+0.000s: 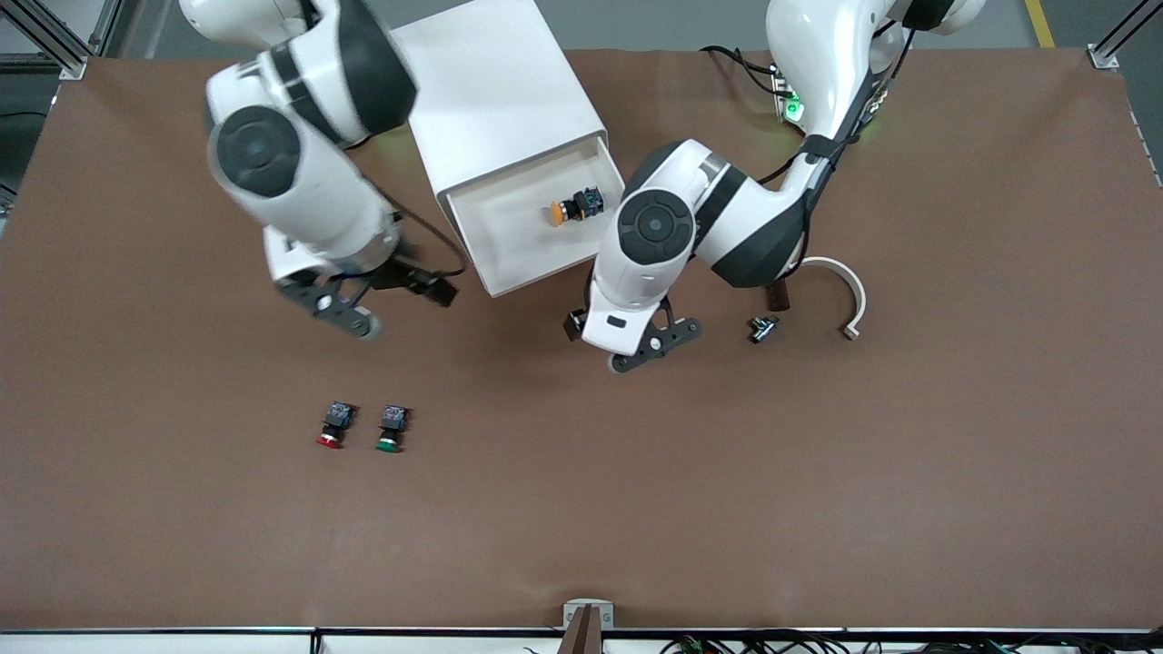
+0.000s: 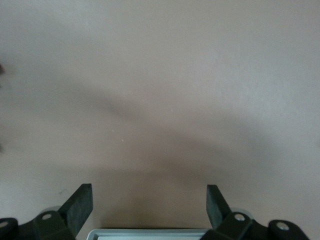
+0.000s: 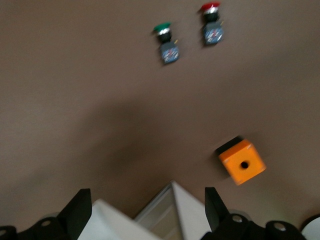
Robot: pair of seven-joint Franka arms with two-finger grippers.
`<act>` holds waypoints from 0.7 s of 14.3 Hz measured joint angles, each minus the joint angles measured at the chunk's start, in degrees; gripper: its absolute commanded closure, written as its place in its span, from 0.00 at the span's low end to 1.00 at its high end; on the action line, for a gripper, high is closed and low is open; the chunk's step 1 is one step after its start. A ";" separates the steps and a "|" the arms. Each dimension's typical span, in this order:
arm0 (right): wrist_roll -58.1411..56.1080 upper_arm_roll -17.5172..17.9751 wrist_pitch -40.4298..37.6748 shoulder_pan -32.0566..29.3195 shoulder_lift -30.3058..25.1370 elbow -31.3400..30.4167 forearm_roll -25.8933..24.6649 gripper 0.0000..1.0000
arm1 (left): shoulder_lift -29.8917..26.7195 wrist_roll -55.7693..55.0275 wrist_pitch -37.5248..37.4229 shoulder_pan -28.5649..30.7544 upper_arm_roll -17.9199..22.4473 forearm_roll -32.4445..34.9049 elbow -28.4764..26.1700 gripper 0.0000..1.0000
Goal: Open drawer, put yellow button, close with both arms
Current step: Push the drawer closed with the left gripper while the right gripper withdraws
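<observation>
Drawer (image 1: 509, 250): pulled out of the white cabinet (image 1: 495, 91), open; wide, shallow, white. Its end toward the left arm is hidden under that arm's wrist; only corners of it show in the wrist views.
Cabinet: its corner toward the right arm is covered by that arm's elbow.
Drawer contents: the yellow button (image 1: 575, 206), lying on its side on the drawer floor, toward the left arm's end.
Left gripper (image 2: 149, 207): over the table just beside the drawer's front edge; fingers spread wide, holding nothing.
Right gripper (image 3: 148, 210): over the table beside the drawer's corner, motion-blurred in the front view; fingers spread wide, holding nothing.
Orange box (image 3: 241, 162): blurred, seen only by the right wrist camera; hidden under the arm in the front view.
Yellow button looks: round yellow-orange cap, dark body.
Red button (image 1: 333, 425), green button (image 1: 391, 429): side by side, nearer the camera, well apart from the drawer.
</observation>
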 measured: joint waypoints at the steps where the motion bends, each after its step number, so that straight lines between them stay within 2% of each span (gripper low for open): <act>1: -5.84 -0.10 -1.18 -2.93 -0.14 0.08 -0.35 0.00 | -0.33 0.00 1.27 -0.85 -0.24 0.00 -1.60 0.00; 6: -32.80 -0.31 -3.40 -16.57 -1.43 0.39 -2.71 0.00 | -1.09 -0.92 2.84 -5.00 -0.49 0.01 -4.85 0.00; 10: -43.87 -0.32 -7.25 -23.93 -1.96 4.39 -4.61 0.00 | -1.34 -2.85 2.86 -6.38 -1.60 0.01 -5.00 0.00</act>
